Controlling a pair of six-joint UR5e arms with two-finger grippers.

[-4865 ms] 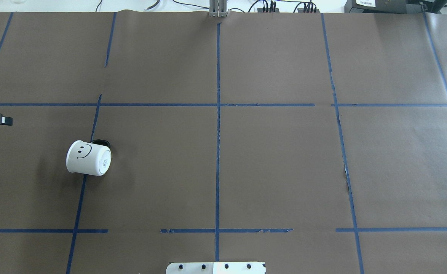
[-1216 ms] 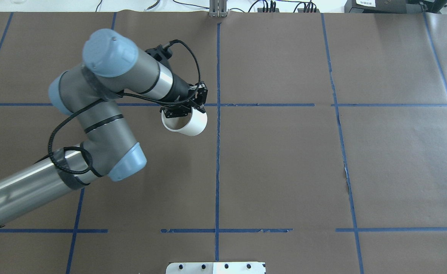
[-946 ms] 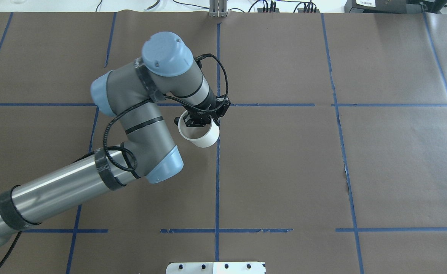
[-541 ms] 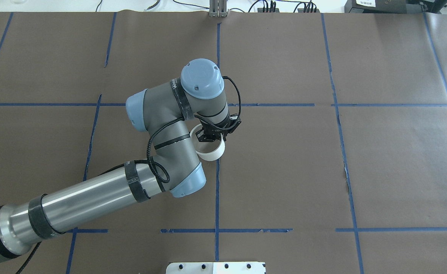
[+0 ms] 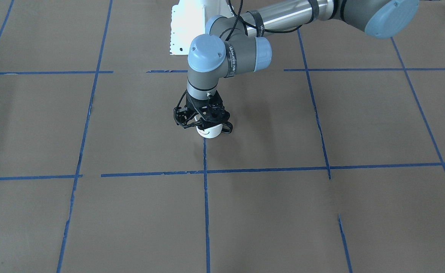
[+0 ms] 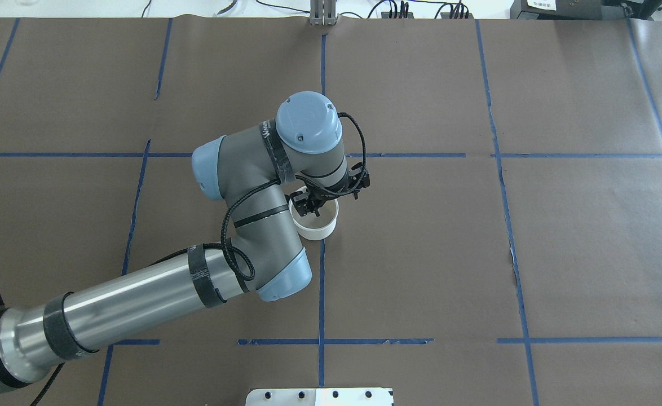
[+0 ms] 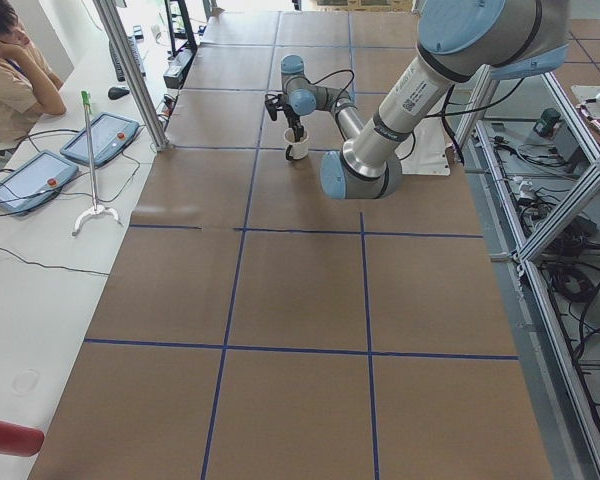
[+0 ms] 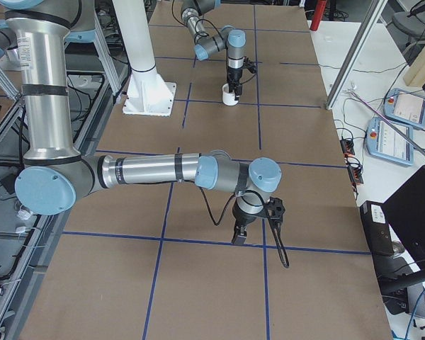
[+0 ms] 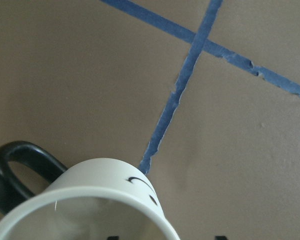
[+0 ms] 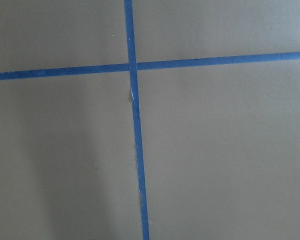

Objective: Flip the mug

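The white mug (image 6: 315, 227) stands upright, mouth up, on the centre tape line of the brown paper. I cannot tell whether its base touches the paper. My left gripper (image 6: 312, 210) points straight down and is opening at the mug's far rim. The front-facing view shows the mug (image 5: 208, 131) under the gripper (image 5: 203, 124), its smiley facing that camera. The left wrist view shows its rim (image 9: 97, 192) and black handle (image 9: 12, 172). My right gripper (image 8: 239, 237) shows only in the exterior right view, low over the paper; it is open.
Blue tape lines (image 6: 322, 282) divide the paper into squares. The robot's white base plate (image 6: 320, 396) is at the near edge and a metal post (image 6: 322, 14) at the far edge. An operator (image 7: 10, 70) and teach pendants (image 7: 100, 140) are beside the table.
The mug lay on its side at the left. My left gripper has carried it to the centre line, turned it mouth up and lowered it toward the paper.
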